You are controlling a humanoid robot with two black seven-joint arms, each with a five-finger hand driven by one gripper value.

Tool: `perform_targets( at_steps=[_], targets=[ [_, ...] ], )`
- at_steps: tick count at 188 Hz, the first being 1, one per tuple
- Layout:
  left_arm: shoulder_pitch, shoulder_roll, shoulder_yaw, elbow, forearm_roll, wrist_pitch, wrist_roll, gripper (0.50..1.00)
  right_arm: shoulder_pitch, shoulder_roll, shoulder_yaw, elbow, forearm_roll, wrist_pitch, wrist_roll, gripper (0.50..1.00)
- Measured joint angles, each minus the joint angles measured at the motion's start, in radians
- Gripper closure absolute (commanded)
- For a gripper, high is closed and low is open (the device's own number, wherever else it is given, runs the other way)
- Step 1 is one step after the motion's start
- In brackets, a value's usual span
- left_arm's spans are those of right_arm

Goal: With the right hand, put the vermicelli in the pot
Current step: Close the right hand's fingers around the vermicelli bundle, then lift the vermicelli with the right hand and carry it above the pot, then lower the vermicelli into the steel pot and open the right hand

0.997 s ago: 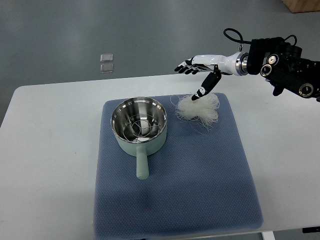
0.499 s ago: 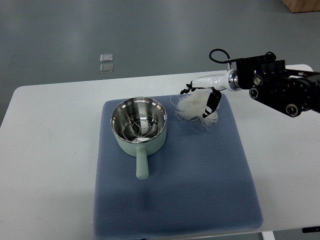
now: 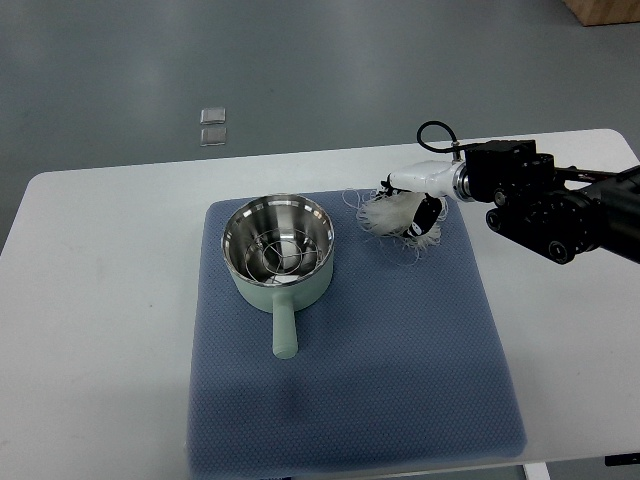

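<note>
Vermicelli point(image 3: 390, 215) now bunches under my right hand point(image 3: 418, 205), fingers closed on it since a moment ago; pot point(image 3: 278, 248) waits alongside.

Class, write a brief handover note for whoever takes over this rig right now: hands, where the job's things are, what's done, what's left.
Right hand: down on the white vermicelli bundle, fingers closing around it; a firm grip cannot be confirmed.
Left hand: out of view.
Vermicelli: on the blue mat, right of the pot.
Mint-green pot with steel interior: on the mat, handle toward the bottom of the top view, no vermicelli inside.
Done: reach.
Left: lift, carry left, release into the pot.
</note>
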Motion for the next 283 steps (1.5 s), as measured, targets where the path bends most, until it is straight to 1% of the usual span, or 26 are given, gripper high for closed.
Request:
perform_targets(
  at_steps=[38, 61, 81, 111, 151, 197, 237, 238, 239, 240, 241, 242, 243, 244, 245, 246, 247, 248, 249, 250, 251, 252, 253, 254, 262, 283],
  targets=[
    [0.000, 0.000, 0.000, -0.001, 0.000, 0.000, 0.000, 0.500, 0.011, -0.003, 0.012, -0.005, -0.006, -0.034, -0.002, 1.000],
    [0.000, 0.000, 0.000, -0.003, 0.000, 0.000, 0.000, 0.500, 0.053, -0.017, 0.033, 0.005, 0.024, -0.075, 0.002, 1.000],
    [0.000, 0.000, 0.000, -0.002, 0.000, 0.000, 0.000, 0.500, 0.101, -0.033, 0.096, 0.033, 0.091, -0.078, 0.010, 1.000],
    [0.000, 0.000, 0.000, 0.001, 0.000, 0.000, 0.000, 0.500, 0.187, -0.062, 0.148, 0.126, 0.201, -0.052, 0.013, 1.000],
    [0.000, 0.000, 0.000, 0.002, 0.000, 0.000, -0.001, 0.500, 0.264, -0.068, 0.178, 0.225, 0.368, 0.021, 0.027, 1.000],
    [0.001, 0.000, 0.000, 0.002, 0.000, 0.000, 0.000, 0.500, 0.204, -0.030, 0.182, 0.323, 0.417, 0.070, 0.057, 1.000],
    [0.001, 0.000, 0.000, 0.002, 0.000, 0.000, 0.000, 0.500, 0.155, 0.037, 0.165, 0.332, 0.403, 0.071, 0.066, 1.000],
    [0.001, 0.000, 0.000, 0.002, 0.000, 0.000, 0.000, 0.500, 0.154, 0.038, 0.164, 0.332, 0.402, 0.071, 0.066, 0.979],
    [0.001, 0.000, 0.000, 0.002, 0.000, 0.000, 0.000, 0.500, 0.153, 0.040, 0.163, 0.332, 0.402, 0.071, 0.066, 0.979],
    [0.001, 0.000, 0.000, 0.002, 0.000, 0.000, 0.000, 0.500, 0.152, 0.041, 0.163, 0.332, 0.402, 0.071, 0.066, 0.927],
    [0.001, 0.000, 0.000, 0.002, 0.000, 0.000, 0.000, 0.500, 0.151, 0.042, 0.162, 0.331, 0.401, 0.070, 0.066, 0.926],
    [0.001, 0.000, 0.000, 0.002, 0.000, 0.000, 0.000, 0.500, 0.150, 0.043, 0.161, 0.331, 0.401, 0.070, 0.066, 0.877],
    [0.001, 0.000, 0.000, 0.002, 0.000, 0.000, 0.000, 0.500, 0.149, 0.045, 0.161, 0.331, 0.401, 0.070, 0.066, 0.877],
    [0.001, 0.000, 0.000, 0.002, 0.000, 0.000, 0.000, 0.500, 0.148, 0.046, 0.160, 0.331, 0.401, 0.069, 0.066, 0.828],
    [0.001, 0.000, 0.000, 0.002, 0.000, 0.000, 0.000, 0.500, 0.147, 0.047, 0.159, 0.330, 0.400, 0.069, 0.066, 0.828],
    [0.001, 0.000, 0.000, 0.002, 0.000, 0.000, 0.000, 0.500, 0.147, 0.048, 0.158, 0.330, 0.400, 0.069, 0.066, 0.779],
    [0.001, 0.000, 0.000, 0.002, 0.000, 0.000, 0.000, 0.500, 0.145, 0.049, 0.156, 0.329, 0.399, 0.068, 0.066, 0.779],
    [0.001, 0.000, 0.000, 0.002, 0.000, 0.000, 0.000, 0.500, 0.144, 0.050, 0.155, 0.329, 0.399, 0.067, 0.066, 0.738],
    [0.001, 0.000, 0.000, 0.002, 0.000, 0.000, 0.000, 0.500, 0.143, 0.051, 0.155, 0.328, 0.399, 0.066, 0.066, 0.738],
    [0.001, 0.000, 0.000, 0.002, 0.000, 0.000, 0.000, 0.500, 0.142, 0.051, 0.154, 0.328, 0.398, 0.066, 0.066, 0.704],
    [0.001, 0.000, 0.000, 0.002, 0.000, 0.000, 0.000, 0.500, 0.142, 0.052, 0.153, 0.328, 0.398, 0.065, 0.066, 0.703],
    [0.001, 0.000, 0.000, 0.002, 0.000, 0.000, 0.000, 0.500, 0.141, 0.052, 0.152, 0.327, 0.398, 0.065, 0.066, 0.675],
    [0.001, 0.000, 0.000, 0.002, 0.000, 0.000, 0.000, 0.500, 0.140, 0.053, 0.151, 0.327, 0.397, 0.064, 0.066, 0.675],
    [0.001, 0.000, 0.000, 0.002, 0.000, 0.000, 0.000, 0.500, 0.139, 0.053, 0.151, 0.327, 0.397, 0.064, 0.066, 0.654],
    [0.001, 0.000, 0.000, 0.001, 0.000, 0.000, 0.000, 0.500, 0.134, 0.054, 0.146, 0.325, 0.395, 0.062, 0.066, 0.603],
    [0.001, 0.000, 0.000, 0.000, 0.000, 0.000, 0.000, 0.500, 0.128, 0.046, 0.145, 0.322, 0.395, 0.060, 0.066, 0.587]
  ],
)
